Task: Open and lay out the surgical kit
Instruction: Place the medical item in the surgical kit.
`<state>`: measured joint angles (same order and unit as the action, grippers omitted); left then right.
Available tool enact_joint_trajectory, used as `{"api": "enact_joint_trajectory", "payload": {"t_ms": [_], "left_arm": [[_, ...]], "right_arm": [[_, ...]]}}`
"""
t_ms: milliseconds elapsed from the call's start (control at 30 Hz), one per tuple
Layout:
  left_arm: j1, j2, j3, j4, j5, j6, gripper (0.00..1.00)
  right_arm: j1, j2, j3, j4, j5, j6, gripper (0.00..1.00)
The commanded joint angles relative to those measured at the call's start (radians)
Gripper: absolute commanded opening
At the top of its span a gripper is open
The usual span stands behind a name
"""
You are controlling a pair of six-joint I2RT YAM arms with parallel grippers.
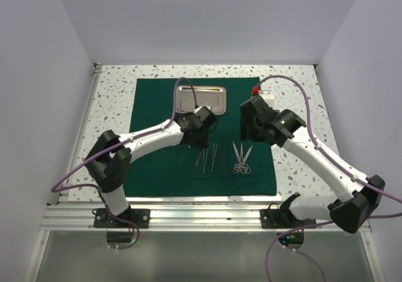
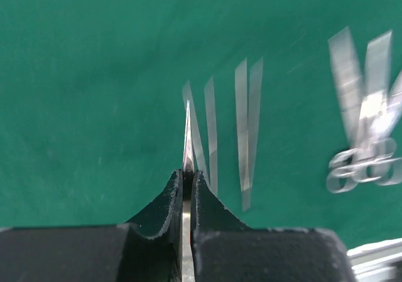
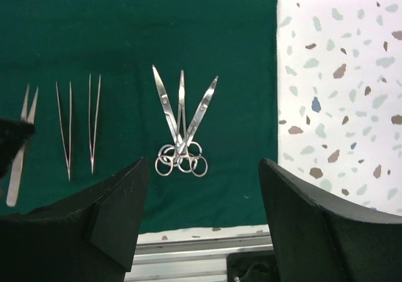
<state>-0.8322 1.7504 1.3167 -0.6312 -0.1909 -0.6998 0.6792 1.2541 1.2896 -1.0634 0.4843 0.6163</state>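
Surgical kit point(image 1: 242, 158) lies opened out. Its dark green cloth point(image 1: 157, 106) is spread flat over a speckled white table point(image 1: 113, 93). Plain pale walls point(image 1: 38, 75) close the table in on three sides, and a metal rail point(image 1: 201, 214) runs along the near edge. A shiny steel tray point(image 1: 201, 98) sits on the far part of the cloth. Closer to the rail, two pairs of tweezers point(image 3: 93, 159) lie side by side with their open ends towards the tray. Just to their right, ring-handled tools point(image 3: 181, 137) overlap in a fan, rings towards the rail and blades spreading away from it.

The left arm point(image 1: 151, 137) rises from its base at the near left corner, folds at a raised elbow and stretches across the cloth to a spot just in front of the tray. The left gripper point(image 2: 187, 176) points towards the near edge and is pinched tight on a third pair of tweezers point(image 2: 188, 137), just left of the two lying pairs. I cannot tell whether the held pair touches the cloth.

The right arm point(image 1: 320, 159) comes up from the near right with its elbow pushed far outwards, and its wrist hangs over the right part of the cloth beside the tray. The right gripper point(image 3: 202, 162) is spread wide and empty. In its own camera the ring-handled tools lie on the cloth, seen between the two fingers.
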Motion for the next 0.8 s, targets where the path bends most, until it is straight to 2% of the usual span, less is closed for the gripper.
{"api": "enact_joint_trajectory", "payload": {"t_ms": [0, 100, 200, 300, 333, 533, 667, 767], "left_arm": [[-0.01, -0.054, -0.082, 0.063, -0.013, -0.131, 0.0], [-0.013, -0.033, -0.125, 0.117, 0.01, -0.162, 0.0], [-0.012, 0.024, -0.073, 0.114, 0.027, -0.158, 0.03], [-0.01, 0.081, -0.013, 0.099, 0.073, -0.127, 0.17], [-0.011, 0.093, 0.027, 0.09, 0.103, -0.106, 0.26], [0.011, 0.184, 0.217, -0.038, 0.131, 0.003, 0.5], [0.131, 0.211, 0.297, -0.059, 0.12, 0.098, 0.5], [0.22, 0.23, 0.332, -0.006, 0.12, 0.187, 0.47]], "right_arm": [[-0.006, 0.011, 0.037, 0.097, -0.019, -0.053, 0.74], [-0.006, 0.022, 0.008, 0.146, -0.039, -0.07, 0.73], [-0.01, 0.054, 0.007, 0.16, -0.058, -0.089, 0.72], [-0.009, 0.091, 0.045, 0.115, -0.05, -0.087, 0.71], [-0.01, 0.096, 0.063, 0.099, -0.046, -0.086, 0.71], [-0.012, 0.116, 0.123, 0.06, -0.036, -0.075, 0.71], [-0.018, 0.128, 0.157, 0.028, -0.016, -0.076, 0.71], [-0.02, 0.126, 0.169, 0.016, -0.016, -0.076, 0.71]]}}
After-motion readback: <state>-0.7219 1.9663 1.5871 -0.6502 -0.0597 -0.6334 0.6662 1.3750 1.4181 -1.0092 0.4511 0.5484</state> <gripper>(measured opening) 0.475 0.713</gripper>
